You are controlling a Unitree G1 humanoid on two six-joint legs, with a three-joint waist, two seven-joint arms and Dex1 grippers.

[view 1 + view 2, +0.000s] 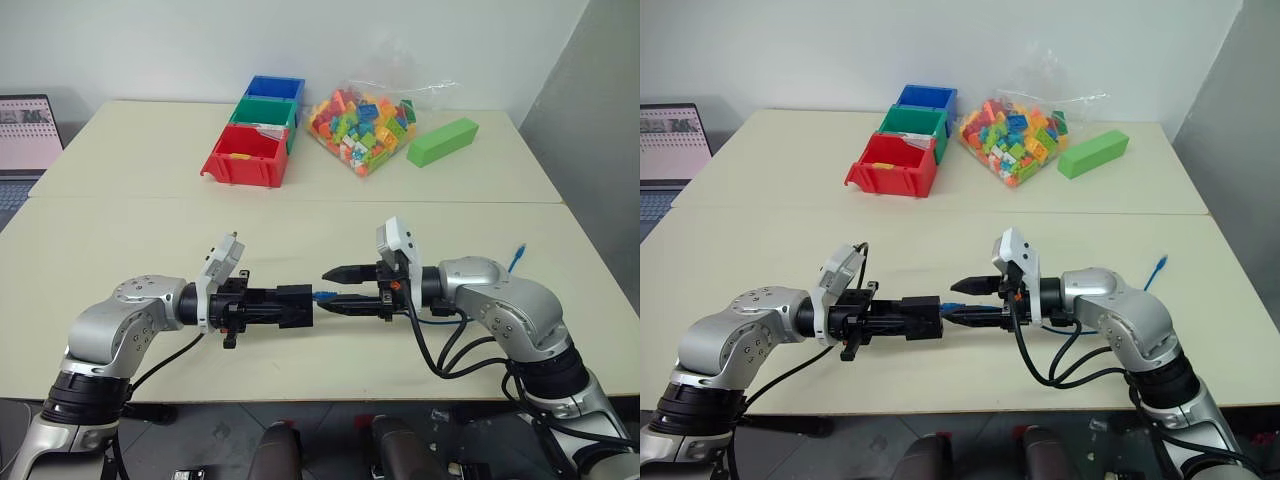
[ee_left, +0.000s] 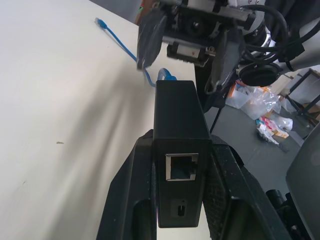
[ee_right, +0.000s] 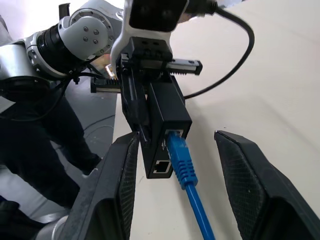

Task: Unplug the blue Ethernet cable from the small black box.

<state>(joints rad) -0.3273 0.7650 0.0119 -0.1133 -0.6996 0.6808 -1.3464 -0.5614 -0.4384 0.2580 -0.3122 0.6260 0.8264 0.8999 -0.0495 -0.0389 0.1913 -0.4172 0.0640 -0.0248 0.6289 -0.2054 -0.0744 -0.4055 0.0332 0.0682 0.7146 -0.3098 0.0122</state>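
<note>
Cream table [image 1: 150, 230] lying under both arms. Left gripper [image 1: 285, 306] clamping small black box [image 1: 295, 305]. Right gripper [image 1: 340, 288], jaws apart, straddling blue Ethernet cable [image 3: 182, 162] at box's 3 o'clock. Plug sitting seated; unplugging not done.

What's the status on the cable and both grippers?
Left gripper shut on small black plastic box. Right gripper open, straddling thin blue Ethernet cable, not gripping. Cable plugged in. Nothing in the way.
</note>
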